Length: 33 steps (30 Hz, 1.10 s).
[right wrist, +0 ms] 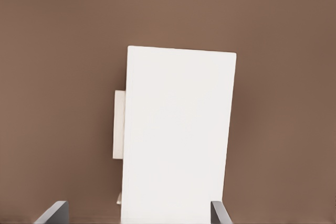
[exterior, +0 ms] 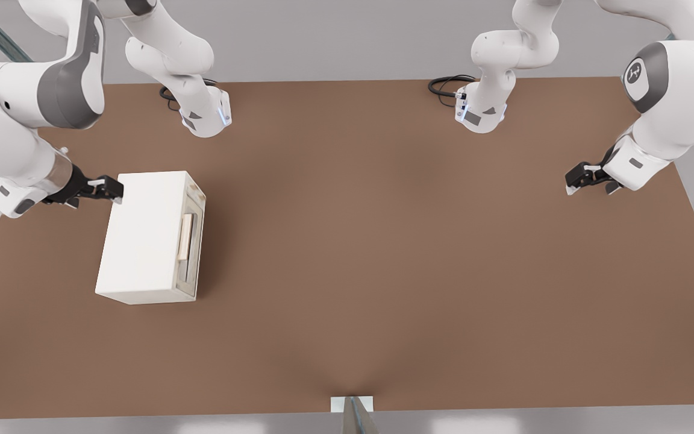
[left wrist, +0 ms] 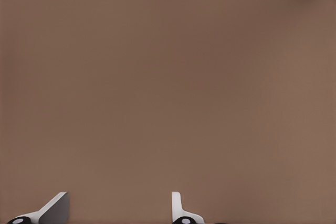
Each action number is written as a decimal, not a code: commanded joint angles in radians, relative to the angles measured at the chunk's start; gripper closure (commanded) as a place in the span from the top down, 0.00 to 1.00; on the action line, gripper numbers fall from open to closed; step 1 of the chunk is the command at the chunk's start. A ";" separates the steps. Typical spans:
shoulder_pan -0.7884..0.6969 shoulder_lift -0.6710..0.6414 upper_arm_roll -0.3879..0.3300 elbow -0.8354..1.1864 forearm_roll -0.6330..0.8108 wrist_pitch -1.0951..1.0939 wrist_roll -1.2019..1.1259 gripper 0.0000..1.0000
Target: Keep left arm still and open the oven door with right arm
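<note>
Gripper: your right arm's gripper hangs at the short end of the oven, over its top edge, fingers spread wide. Nothing is between them, and the box is framed in the gap in the right wrist view.

Oven box: the cream-white body sits directly under and ahead of the gripper, its long axis running away from the fingertips. I can't tell whether it touches the box; it reads as just clear.

Handle: the pale tan bar sits further out, off to one side of the gripper's line, about halfway along the box. In the right wrist view only a pale sliver of it pokes past the box's edge.

Oven door: the greyish-beige framed panel is shut flush on the long face behind that handle, so it is turned sideways to the gripper, not toward it.

Why this pose: my read is that the wide spread is ready for the bar. You're lined up on the box, not the handle yet.

Next call: you'd need to shift across to the door side and come down around the bar.

Table: brown top beyond the door gives room for it to swing.
</note>
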 commanded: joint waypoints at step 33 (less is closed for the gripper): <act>0.613 0.449 -0.119 -0.240 -0.714 -0.034 1.087 0.00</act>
